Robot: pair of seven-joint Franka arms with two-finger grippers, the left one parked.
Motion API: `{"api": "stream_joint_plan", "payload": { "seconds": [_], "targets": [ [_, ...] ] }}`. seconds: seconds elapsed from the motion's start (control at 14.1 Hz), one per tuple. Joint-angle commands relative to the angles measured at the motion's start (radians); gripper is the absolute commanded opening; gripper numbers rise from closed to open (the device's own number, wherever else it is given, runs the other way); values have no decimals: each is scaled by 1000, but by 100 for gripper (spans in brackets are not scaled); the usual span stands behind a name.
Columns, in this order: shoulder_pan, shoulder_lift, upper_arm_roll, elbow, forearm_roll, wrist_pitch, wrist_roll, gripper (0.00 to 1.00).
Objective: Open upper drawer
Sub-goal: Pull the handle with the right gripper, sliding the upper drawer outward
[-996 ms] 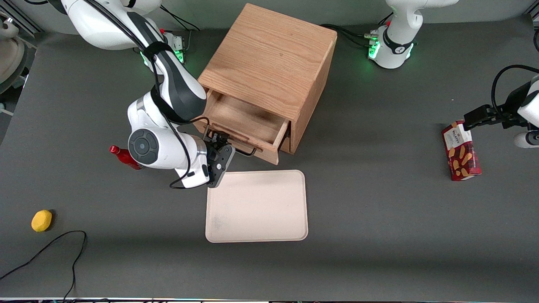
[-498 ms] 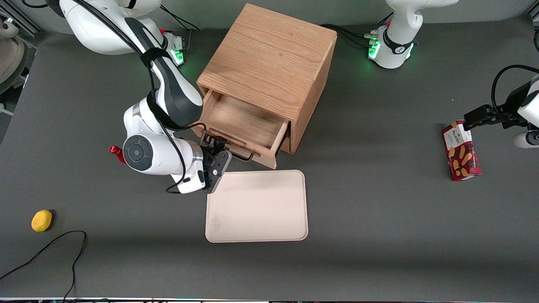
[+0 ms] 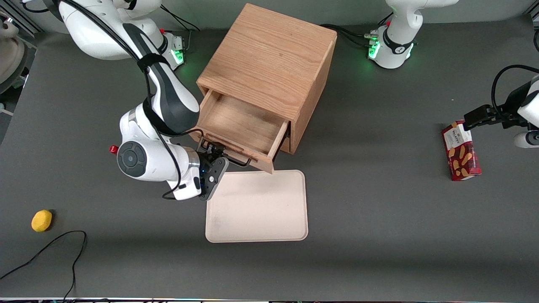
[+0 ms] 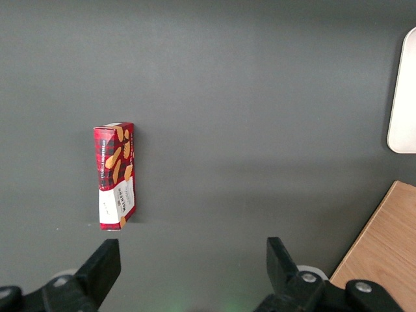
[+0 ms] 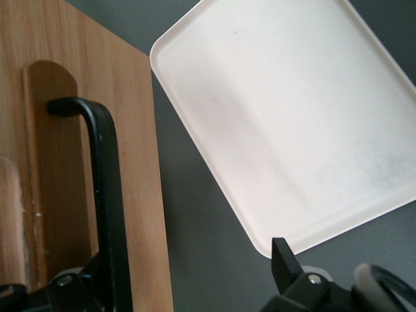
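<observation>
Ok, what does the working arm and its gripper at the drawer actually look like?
The working arm has glossy white shells with dark grey joint sections, a round grey cap, and black cables along it. Its base glows green. The gripper, at the upper drawer handle, is black with slim fingers.

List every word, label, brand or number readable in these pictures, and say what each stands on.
"WALKERS": on the white label of the red biscuit box, toward the parked arm's end of the table; the brand name is just legible.
Smaller print on that box: too small to read in the front and left wrist views.
Cabinet, upper drawer, tray, lemon: no text.
The hand, at the drawer's handle: no markings readable.
</observation>
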Motion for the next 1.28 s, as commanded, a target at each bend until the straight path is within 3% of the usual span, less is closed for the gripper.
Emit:
{"api": "stream_joint_plan", "payload": {
  "seconds": [0.0, 1.21],
  "targets": [
    [-12, 43, 3, 72, -6, -9, -29, 100],
    [-57, 110, 5, 166, -8, -6, -71, 100]
  ]
}}
